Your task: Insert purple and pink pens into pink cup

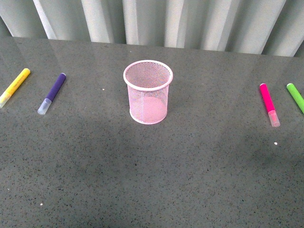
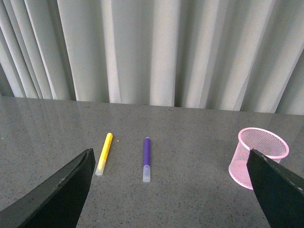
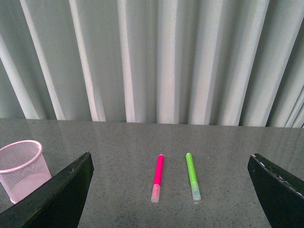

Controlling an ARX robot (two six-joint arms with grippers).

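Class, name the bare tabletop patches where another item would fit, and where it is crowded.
Free: the near strip before the pink cup; the gaps from cup to purple pen and to pink pen. Crowded: both side edges, by yellow marker and green marker.

You have no text to read here: the purple pen [image 1: 52, 93], the pink pen [image 1: 269, 104], the cup [image 1: 147, 92] and the table [image 1: 142, 180] show no lettering, label or number.
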